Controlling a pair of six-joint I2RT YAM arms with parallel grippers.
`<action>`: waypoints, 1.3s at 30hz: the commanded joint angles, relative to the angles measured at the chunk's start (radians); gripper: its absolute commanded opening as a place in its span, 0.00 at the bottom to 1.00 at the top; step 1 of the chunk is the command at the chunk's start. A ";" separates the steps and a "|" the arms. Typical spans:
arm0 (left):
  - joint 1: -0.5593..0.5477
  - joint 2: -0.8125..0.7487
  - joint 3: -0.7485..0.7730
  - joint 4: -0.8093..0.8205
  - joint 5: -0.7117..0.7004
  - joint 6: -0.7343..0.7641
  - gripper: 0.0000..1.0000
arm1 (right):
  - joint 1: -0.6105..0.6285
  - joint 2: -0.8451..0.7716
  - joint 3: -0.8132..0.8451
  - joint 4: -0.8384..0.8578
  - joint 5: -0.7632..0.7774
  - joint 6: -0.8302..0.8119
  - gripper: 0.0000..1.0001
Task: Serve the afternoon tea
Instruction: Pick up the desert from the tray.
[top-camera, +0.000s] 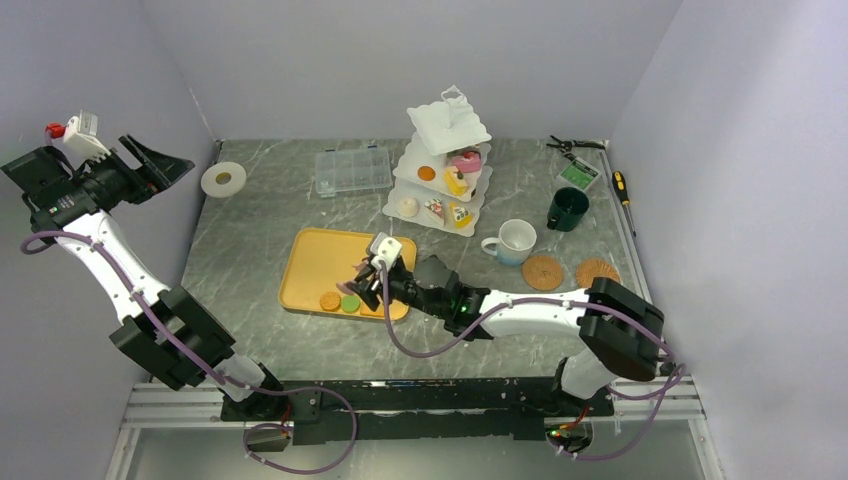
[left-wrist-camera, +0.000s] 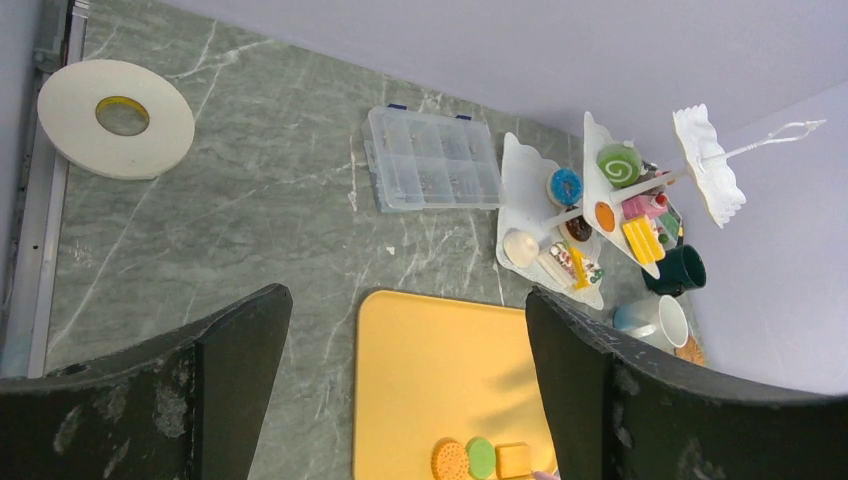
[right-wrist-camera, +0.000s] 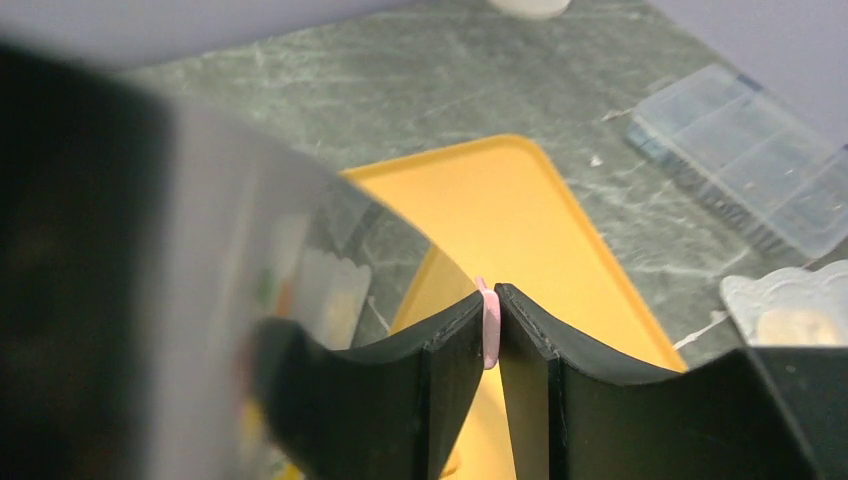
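1. Right jaws: part open around a thin pink strip (right-wrist-camera: 488, 325), low over the yellow tray (top-camera: 320, 250). I cannot tell what the strip belongs to.
2. Left jaws: spread wide, holding nothing, raised off the tabletop (top-camera: 260, 200) at far left.
3. Done: pastries sit on the two lower tiers of the stand (top-camera: 440, 175).
4. Left, I judge: orange biscuit (left-wrist-camera: 451, 460), green biscuit (left-wrist-camera: 481, 457) and yellow piece (left-wrist-camera: 513, 459) lie on the tray. White mug (top-camera: 516, 241) and dark-green mug (top-camera: 568, 208) stand beside the coasters (top-camera: 542, 271), not on them.
5. Obscured: a blur masks the left of my right wrist view.

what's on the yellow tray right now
An orange biscuit, a green biscuit and a yellow square piece sit along the near edge of the yellow tray. The right gripper, part open around a thin pink piece, hides whatever lies beneath it.
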 joint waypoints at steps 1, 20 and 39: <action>0.007 -0.027 0.018 0.023 0.041 -0.010 0.93 | 0.024 0.029 -0.010 0.003 -0.049 0.056 0.61; 0.007 -0.025 -0.004 0.024 0.050 -0.006 0.93 | 0.049 0.168 0.027 0.061 0.000 0.044 0.63; 0.007 -0.025 -0.007 0.030 0.053 -0.011 0.93 | 0.012 0.172 0.073 0.091 0.006 0.047 0.64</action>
